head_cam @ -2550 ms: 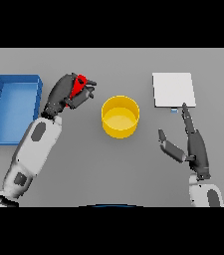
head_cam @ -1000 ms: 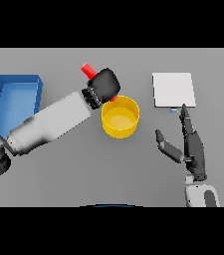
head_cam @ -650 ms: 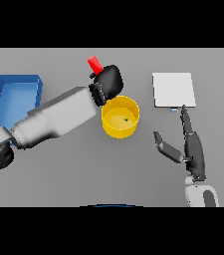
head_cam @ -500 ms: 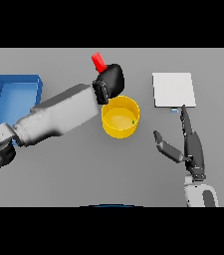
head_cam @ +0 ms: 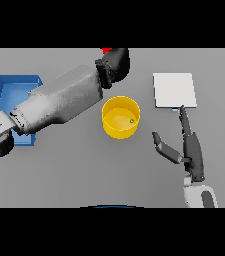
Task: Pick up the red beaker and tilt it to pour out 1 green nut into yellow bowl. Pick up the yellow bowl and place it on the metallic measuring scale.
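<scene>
The yellow bowl [head_cam: 120, 117] is seen at the centre of the frame on the grey table [head_cam: 74, 170], upright, with one small green nut [head_cam: 131, 120] lying inside it toward its right wall. The left hand [head_cam: 116, 64] is raised at upper centre, above and just behind the bowl, its arm crossing the frame from the lower left. Only a sliver of the red beaker [head_cam: 106, 50] is visible at the top edge of the scene, against the back of that hand; the fingers are hidden behind the hand, so the grasp itself cannot be told. The right hand [head_cam: 186, 150] is placed at lower right, well apart from the bowl, with fingers straight and thumb spread, holding nothing. Its fingertips lie just below the near edge of the scale [head_cam: 174, 90], a pale square plate at upper right. A blue tray [head_cam: 4, 92] is noted at the left edge, partly covered by the left arm.
</scene>
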Controlling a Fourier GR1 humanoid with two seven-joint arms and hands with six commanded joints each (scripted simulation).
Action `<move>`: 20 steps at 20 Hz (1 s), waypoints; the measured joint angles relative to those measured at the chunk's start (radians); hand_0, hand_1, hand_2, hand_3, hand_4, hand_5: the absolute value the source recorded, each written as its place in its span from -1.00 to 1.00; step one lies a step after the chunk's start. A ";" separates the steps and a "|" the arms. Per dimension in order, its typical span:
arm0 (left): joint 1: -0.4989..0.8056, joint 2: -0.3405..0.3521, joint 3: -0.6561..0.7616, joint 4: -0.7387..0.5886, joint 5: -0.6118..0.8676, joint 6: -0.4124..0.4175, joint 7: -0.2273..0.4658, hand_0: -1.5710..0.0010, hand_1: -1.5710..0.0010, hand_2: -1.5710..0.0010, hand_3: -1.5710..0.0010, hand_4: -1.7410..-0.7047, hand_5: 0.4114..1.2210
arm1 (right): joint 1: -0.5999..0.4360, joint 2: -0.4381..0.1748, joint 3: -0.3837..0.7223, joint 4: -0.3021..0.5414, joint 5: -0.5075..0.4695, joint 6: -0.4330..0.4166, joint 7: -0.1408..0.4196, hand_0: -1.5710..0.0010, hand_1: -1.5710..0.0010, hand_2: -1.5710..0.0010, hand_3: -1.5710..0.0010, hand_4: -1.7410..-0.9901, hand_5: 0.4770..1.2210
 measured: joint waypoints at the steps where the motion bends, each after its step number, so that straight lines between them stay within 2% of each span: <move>1: -0.030 0.013 0.017 0.008 0.015 0.005 -0.006 -1.00 -1.00 -0.78 -0.92 -0.87 1.00 | -0.018 -0.003 -0.004 0.004 0.004 -0.006 0.006 1.00 1.00 1.00 1.00 0.44 -0.69; 3: -0.089 0.040 0.057 0.057 0.042 0.038 0.000 -1.00 -1.00 -0.86 -0.33 -0.92 1.00 | -0.017 -0.012 -0.013 0.004 -0.007 0.000 0.002 1.00 1.00 1.00 1.00 0.48 -0.68; 4: -0.106 0.063 0.076 0.063 0.065 0.042 -0.002 -1.00 -1.00 -0.89 -0.46 -0.92 1.00 | -0.002 -0.003 -0.002 -0.002 -0.011 0.008 -0.020 1.00 1.00 1.00 1.00 0.49 -0.68; 5: -0.135 0.079 0.098 0.092 0.085 0.060 -0.011 -1.00 -1.00 -0.91 -0.57 -0.93 1.00 | -0.009 -0.003 -0.010 0.005 -0.027 0.014 -0.005 1.00 1.00 1.00 1.00 0.49 -0.69; 7: -0.179 0.094 0.152 0.158 0.137 0.059 0.014 -1.00 -1.00 -0.94 -0.72 -0.95 1.00 | -0.017 0.000 -0.011 -0.006 -0.043 0.022 -0.017 1.00 1.00 1.00 1.00 0.49 -0.68; 8: -0.191 0.102 0.188 0.192 0.174 0.059 0.034 -1.00 -1.00 -0.95 -0.78 -0.96 1.00 | -0.021 0.002 -0.016 0.010 -0.057 0.030 -0.002 1.00 1.00 1.00 1.00 0.46 -0.68; 9: -0.191 0.117 0.233 0.226 0.224 0.053 0.048 -1.00 -1.00 -0.96 -0.76 -0.97 1.00 | -0.013 0.005 -0.010 0.007 -0.055 0.031 -0.026 1.00 1.00 1.00 1.00 0.44 -0.68; 11: -0.177 0.160 0.344 0.297 0.340 0.082 0.111 -1.00 -1.00 -0.98 -0.74 -0.98 1.00 | -0.030 -0.007 -0.022 0.004 -0.070 0.038 -0.010 1.00 1.00 1.00 1.00 0.42 -0.69; 12: -0.168 0.168 0.397 0.332 0.397 0.088 0.169 -1.00 -1.00 -0.98 -0.73 -0.98 1.00 | -0.039 -0.003 -0.019 0.007 -0.067 0.036 0.001 1.00 1.00 1.00 1.00 0.38 -0.69; 14: -0.129 0.218 0.498 0.369 0.521 0.134 0.189 -1.00 -1.00 -0.99 -0.76 -0.99 1.00 | -0.032 -0.009 -0.025 0.019 -0.088 0.054 -0.023 1.00 1.00 1.00 1.00 0.38 -0.70; 16: -0.070 0.282 0.574 0.368 0.632 0.188 0.170 -1.00 -1.00 -0.99 -0.79 -0.99 1.00 | -0.039 -0.023 -0.032 0.017 -0.085 0.051 -0.030 1.00 1.00 1.00 1.00 0.39 -0.70; 18: -0.008 0.324 0.634 0.347 0.729 0.230 0.185 -1.00 -1.00 -1.00 -0.82 -1.00 1.00 | -0.046 -0.020 -0.024 0.036 -0.077 0.054 -0.039 1.00 1.00 1.00 1.00 0.37 -0.70; 20: 0.077 0.375 0.681 0.295 0.817 0.285 0.259 -1.00 -1.00 -1.00 -0.80 -1.00 1.00 | -0.053 -0.035 -0.034 0.042 -0.076 0.053 -0.047 1.00 1.00 1.00 1.00 0.40 -0.68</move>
